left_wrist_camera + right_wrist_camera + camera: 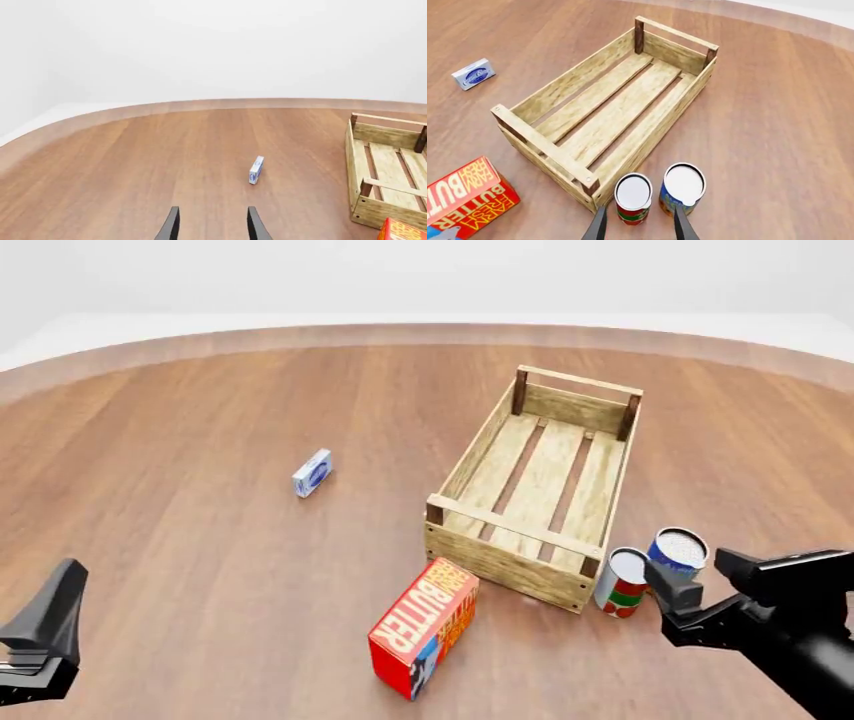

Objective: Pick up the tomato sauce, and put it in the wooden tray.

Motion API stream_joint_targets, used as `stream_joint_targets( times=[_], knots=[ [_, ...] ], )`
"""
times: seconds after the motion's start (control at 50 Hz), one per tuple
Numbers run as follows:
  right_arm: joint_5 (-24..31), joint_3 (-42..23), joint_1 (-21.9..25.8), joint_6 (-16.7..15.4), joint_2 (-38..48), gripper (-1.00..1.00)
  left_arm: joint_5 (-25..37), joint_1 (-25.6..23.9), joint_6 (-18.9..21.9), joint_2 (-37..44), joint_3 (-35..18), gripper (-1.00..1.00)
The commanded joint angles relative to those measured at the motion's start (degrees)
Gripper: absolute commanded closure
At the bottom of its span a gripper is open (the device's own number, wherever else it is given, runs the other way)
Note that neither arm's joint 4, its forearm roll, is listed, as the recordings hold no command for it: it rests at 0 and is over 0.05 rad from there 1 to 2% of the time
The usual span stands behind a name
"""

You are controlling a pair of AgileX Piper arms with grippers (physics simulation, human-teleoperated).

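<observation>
The tomato sauce (622, 582), a small can with a red and green label and a silver top, stands upright on the table by the near right corner of the wooden tray (507, 560). My right gripper (699, 580) hovers just to its right and nearer to me, open. In the right wrist view the tomato sauce (633, 198) sits just ahead of the gap between the spread fingertips of the right gripper (640, 222), untouched, beside the wooden tray (540, 142). My left gripper (213, 225) is open and holds nothing; in the front view the left gripper (54, 625) is at the near left.
A blue-labelled can (677, 550) stands right beside the tomato sauce, almost touching it. A red butter box (424, 627) stands in front of the tray's near end. A small blue-and-white box (312, 473) lies left of the tray. Nothing is inside the tray.
</observation>
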Motion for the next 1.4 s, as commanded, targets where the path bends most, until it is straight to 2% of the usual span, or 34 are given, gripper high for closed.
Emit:
stream_joint_targets(
  times=[0.02,0.56,1.12,1.14,1.16,1.18,1.4],
  knots=[
    [-2.50,0.60,-0.13,0.20,2.38,-1.00,0.00,0.00,0.00,0.00,0.00,-1.00],
    [-8.57,0.78,0.25,0.87,9.11,-1.00,0.00,0.00,0.00,0.00,0.00,-1.00],
    [-11.43,0.15,0.03,0.52,13.96,-1.00,0.00,0.00,0.00,0.00,0.00,-1.00],
    [-11.65,0.13,0.03,0.49,14.26,-1.00,0.00,0.00,0.00,0.00,0.00,-1.00],
    [-16.62,0.25,0.16,0.95,20.40,-1.00,0.00,0.00,0.00,0.00,0.00,-1.00],
    [-17.13,0.30,0.16,0.95,20.85,-1.00,0.00,0.00,0.00,0.00,0.00,-1.00],
    [-17.11,-0.15,0.22,0.85,21.34,-1.00,0.00,0.00,0.00,0.00,0.00,-1.00]
  ],
)
